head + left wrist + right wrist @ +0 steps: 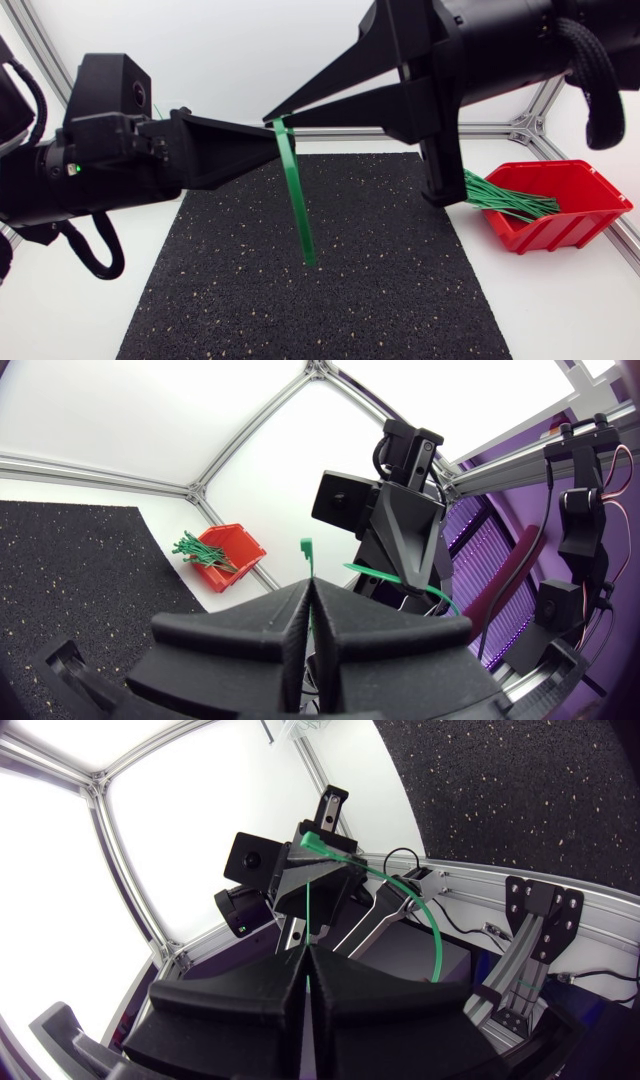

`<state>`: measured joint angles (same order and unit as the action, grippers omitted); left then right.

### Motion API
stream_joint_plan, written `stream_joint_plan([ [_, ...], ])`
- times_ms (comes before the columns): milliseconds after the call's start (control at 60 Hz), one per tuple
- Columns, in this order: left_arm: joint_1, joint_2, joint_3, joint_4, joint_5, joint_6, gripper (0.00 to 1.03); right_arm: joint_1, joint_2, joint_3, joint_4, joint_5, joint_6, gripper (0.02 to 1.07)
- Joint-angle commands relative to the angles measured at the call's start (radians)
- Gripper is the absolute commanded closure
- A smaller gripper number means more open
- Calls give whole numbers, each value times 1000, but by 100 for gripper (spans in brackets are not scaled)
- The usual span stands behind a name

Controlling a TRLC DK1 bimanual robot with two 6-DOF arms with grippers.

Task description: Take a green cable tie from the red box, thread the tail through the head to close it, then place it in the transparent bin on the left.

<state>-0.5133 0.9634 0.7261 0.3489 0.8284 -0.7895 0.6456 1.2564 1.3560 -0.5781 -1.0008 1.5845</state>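
High over the mat my left gripper (272,129) and right gripper (275,118) meet tip to tip, both shut on one green cable tie (295,195). Its long body hangs down from the tips toward the mat. In the left wrist view the tie's head (306,548) sticks up just past my shut left gripper (310,588). In the right wrist view a thin green strand (308,910) runs out of my shut right gripper (307,955), and the tie arcs away beside the left fingers. The red box (560,230) at the right holds several green ties (505,195). No transparent bin shows.
A black speckled mat (300,300) covers the middle of the white table. Aluminium frame rails (500,128) run along the table's far edge behind the red box. The red box (235,550) sits off the mat's right corner.
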Motion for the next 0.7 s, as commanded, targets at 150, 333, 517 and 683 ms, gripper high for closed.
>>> stream_joint_plan([
  [150, -13, -46, -27, 9, -12, -25, 100, 6, 8, 14, 21, 13, 51, 101],
  [333, -14, -48, -34, 12, -37, -16, 100, 5, -6, 0, 40, 18, 58, 101],
  [517, -14, -52, -36, 13, -45, -14, 100, 2, -6, -8, 55, 21, 65, 101],
  [683, -19, -63, -39, 13, -57, -8, 100, -9, -12, -17, 64, 19, 69, 101],
])
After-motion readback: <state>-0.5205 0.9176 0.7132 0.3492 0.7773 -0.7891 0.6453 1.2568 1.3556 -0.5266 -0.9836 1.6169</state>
